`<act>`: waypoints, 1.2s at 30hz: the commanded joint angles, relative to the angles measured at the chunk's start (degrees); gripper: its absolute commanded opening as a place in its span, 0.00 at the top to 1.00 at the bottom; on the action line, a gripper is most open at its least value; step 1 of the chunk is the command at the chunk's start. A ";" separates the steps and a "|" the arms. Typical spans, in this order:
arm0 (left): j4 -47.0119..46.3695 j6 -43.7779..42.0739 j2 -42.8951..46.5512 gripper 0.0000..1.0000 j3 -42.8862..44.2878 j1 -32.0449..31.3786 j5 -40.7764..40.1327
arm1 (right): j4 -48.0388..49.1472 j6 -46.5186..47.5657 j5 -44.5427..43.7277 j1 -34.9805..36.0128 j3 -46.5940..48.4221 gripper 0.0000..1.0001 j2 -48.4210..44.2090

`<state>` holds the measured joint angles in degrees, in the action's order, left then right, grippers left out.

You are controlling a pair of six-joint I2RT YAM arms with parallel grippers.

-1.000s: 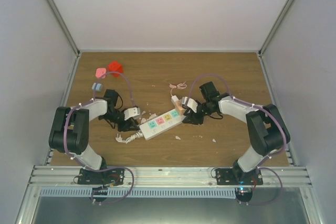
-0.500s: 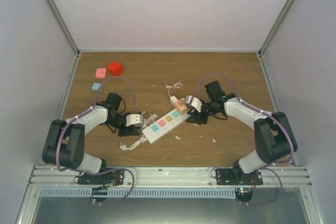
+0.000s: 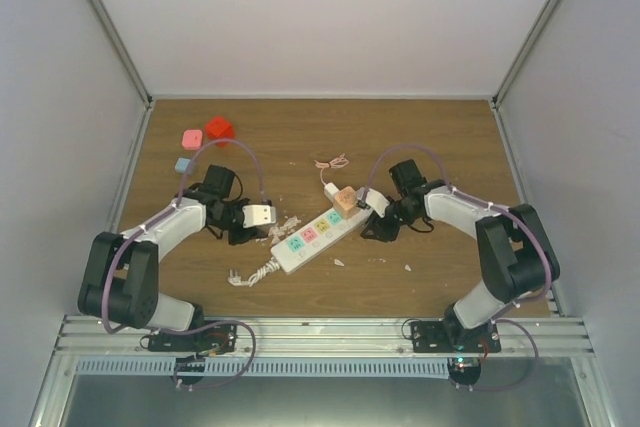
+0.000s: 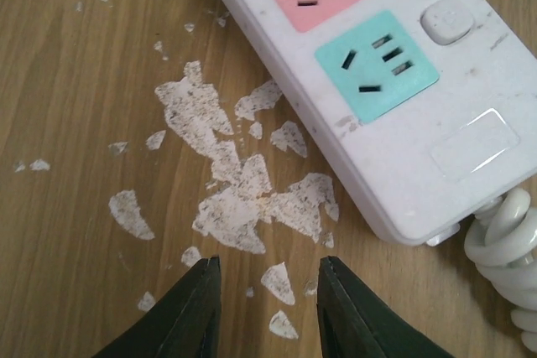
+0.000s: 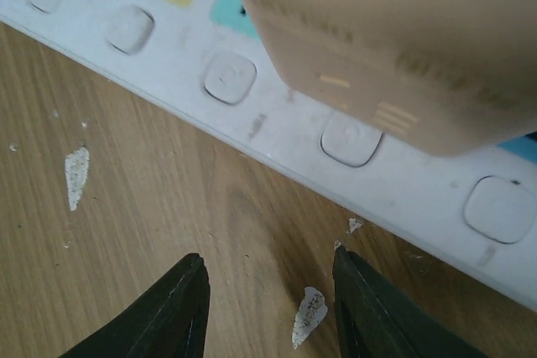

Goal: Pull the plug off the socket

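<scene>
The socket [image 3: 312, 234] is a long white power strip lying slantwise mid-table, with pastel outlet panels and a twisted white cord [image 3: 250, 272] at its left end. A tan cube plug [image 3: 346, 201] sits in its right end, with a white piece and a thin pink cable [image 3: 335, 162] behind it. My left gripper [image 3: 272, 217] is open and empty just left of the strip. In the left wrist view it [image 4: 268, 267] hovers over bare wood below the pink and teal outlets [image 4: 376, 64]. My right gripper [image 3: 366, 209] is open beside the plug. In the right wrist view it [image 5: 270, 262] stands over wood below the strip [image 5: 252, 81] and the plug [image 5: 394, 39].
A red block [image 3: 219, 129], a pink block [image 3: 191, 138] and a light blue block [image 3: 184, 164] lie at the back left. White paint flecks [image 4: 226, 182] mark the wood near the strip. Grey walls enclose the table on three sides.
My left gripper has drawn back up and away from the strip's left end. My right gripper has shifted slightly right, off the plug. The plug still sits in the strip.
</scene>
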<state>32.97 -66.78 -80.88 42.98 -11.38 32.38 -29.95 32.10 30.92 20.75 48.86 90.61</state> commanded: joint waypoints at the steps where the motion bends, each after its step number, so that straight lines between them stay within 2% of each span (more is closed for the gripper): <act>1: -3.72 0.44 -0.63 0.66 -1.84 -2.79 -2.62 | 0.51 -1.46 -0.71 -0.53 -0.47 0.58 2.97; 10: -6.48 2.19 -1.65 0.67 -5.99 -9.37 -4.11 | 1.81 -3.27 2.46 -0.54 5.92 0.58 10.08; 17: -8.01 4.16 -0.83 0.67 -8.13 -15.47 -1.95 | 3.51 -4.53 5.02 -0.49 9.35 0.57 14.25; 21: -8.64 6.56 -0.81 0.66 -8.40 -19.77 1.12 | 3.99 -3.79 8.00 -0.53 10.20 0.54 14.94; 30: -13.98 12.13 -5.29 0.66 -8.04 -30.60 0.03 | 3.52 -3.06 11.56 0.51 14.08 0.47 17.48; 35: -11.68 13.84 -5.51 0.66 -4.28 -30.12 3.27 | 2.05 0.01 12.03 0.65 13.70 0.42 15.33; 36: -10.16 13.35 -4.67 0.63 -3.54 -29.31 4.80 | 2.07 1.11 11.75 0.23 13.08 0.40 14.00</act>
<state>21.50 -54.98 -86.37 36.40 -41.78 32.47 -27.14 29.45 40.42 21.30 62.15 107.04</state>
